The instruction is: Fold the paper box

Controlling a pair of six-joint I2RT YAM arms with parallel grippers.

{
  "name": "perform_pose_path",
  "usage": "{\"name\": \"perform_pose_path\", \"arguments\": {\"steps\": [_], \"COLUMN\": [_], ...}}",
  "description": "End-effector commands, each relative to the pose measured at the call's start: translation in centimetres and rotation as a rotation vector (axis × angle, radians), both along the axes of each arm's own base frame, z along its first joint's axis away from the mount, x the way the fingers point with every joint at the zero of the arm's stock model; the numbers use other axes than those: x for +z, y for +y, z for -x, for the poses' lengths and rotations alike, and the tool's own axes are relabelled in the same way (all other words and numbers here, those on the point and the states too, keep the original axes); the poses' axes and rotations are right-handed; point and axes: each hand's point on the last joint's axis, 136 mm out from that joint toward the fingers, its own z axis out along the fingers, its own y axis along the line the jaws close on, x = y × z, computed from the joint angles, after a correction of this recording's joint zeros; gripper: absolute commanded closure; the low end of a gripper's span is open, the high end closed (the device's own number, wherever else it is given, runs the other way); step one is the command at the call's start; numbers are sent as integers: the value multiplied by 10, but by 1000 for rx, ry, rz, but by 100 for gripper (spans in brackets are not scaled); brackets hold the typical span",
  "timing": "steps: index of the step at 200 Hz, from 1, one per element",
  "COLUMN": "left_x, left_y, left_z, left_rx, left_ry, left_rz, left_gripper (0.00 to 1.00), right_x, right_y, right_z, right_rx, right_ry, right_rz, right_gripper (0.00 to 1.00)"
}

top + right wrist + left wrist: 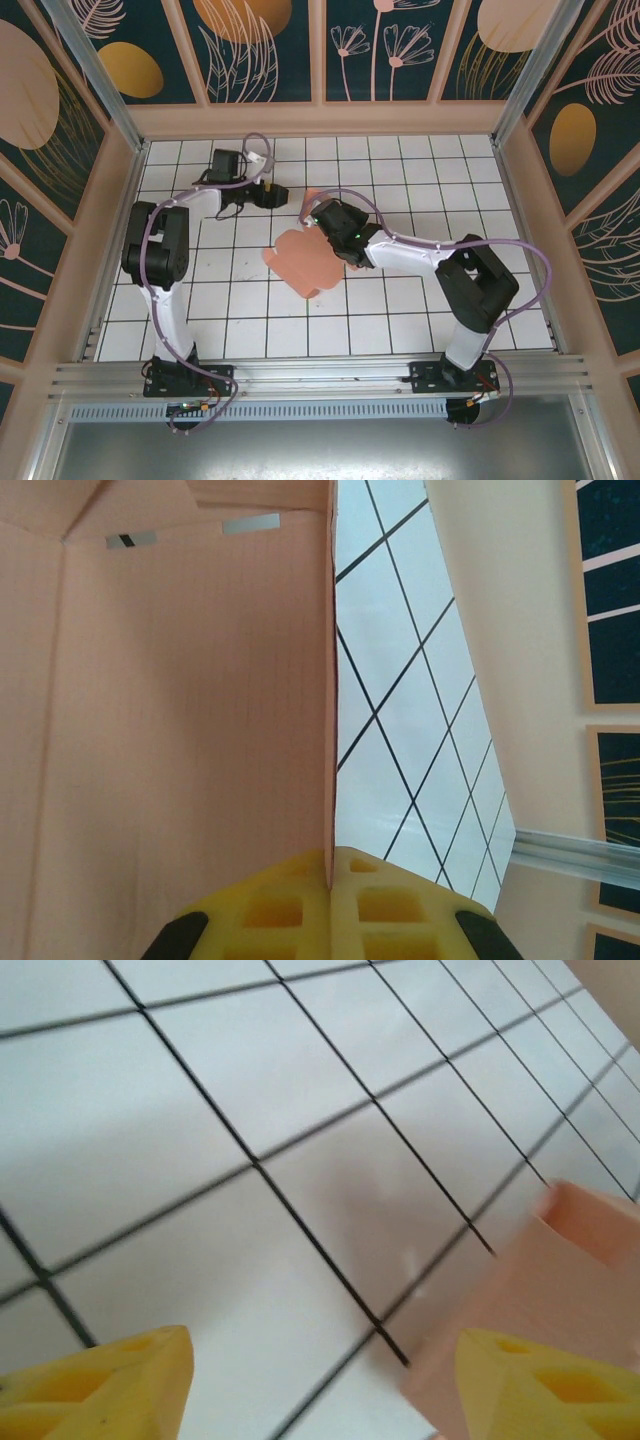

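Note:
The paper box [305, 258] is a salmon-pink card piece, partly folded, lying mid-table on the white tiles. My right gripper [316, 216] is at its far edge. In the right wrist view my right gripper [330, 858] is shut on a thin upright wall of the paper box [180, 730], whose creased inner face runs up the left side. My left gripper [268, 192] sits just left of and beyond the box. Its yellow fingers [130, 1380] stand wide apart, so my left gripper [322, 1352] is open over bare tile, with a corner of the box [560, 1290] beside the right finger.
The white tiled floor [400, 300] is fenced by pink-framed walls [320, 118] at the back and both sides. An aluminium rail [320, 375] runs along the near edge by the arm bases. Cables loop over both arms.

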Motion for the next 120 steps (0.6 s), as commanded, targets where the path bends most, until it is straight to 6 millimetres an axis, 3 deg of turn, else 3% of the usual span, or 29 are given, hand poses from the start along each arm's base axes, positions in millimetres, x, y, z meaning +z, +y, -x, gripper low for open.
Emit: {"name": "perform_pose_path", "arguments": {"steps": [1, 40, 71, 120], "left_x": [-19, -29, -37, -42], "left_y": [-9, -37, -63, -64], "left_z": [-11, -14, -3, 17], "left_rx": [16, -45, -130, -178], "left_ry": [46, 27, 39, 45], "left_rz": [-30, -78, -86, -88], "left_gripper": [35, 41, 41, 40], "right_x": [12, 14, 14, 14], "right_y": [-4, 1, 3, -1], "right_z": [1, -3, -6, -11], "right_rx": [0, 34, 36, 19], "right_ry": [-19, -43, -43, -28], "right_rz": [-16, -18, -21, -33], "right_gripper": [100, 100, 100, 100]}}
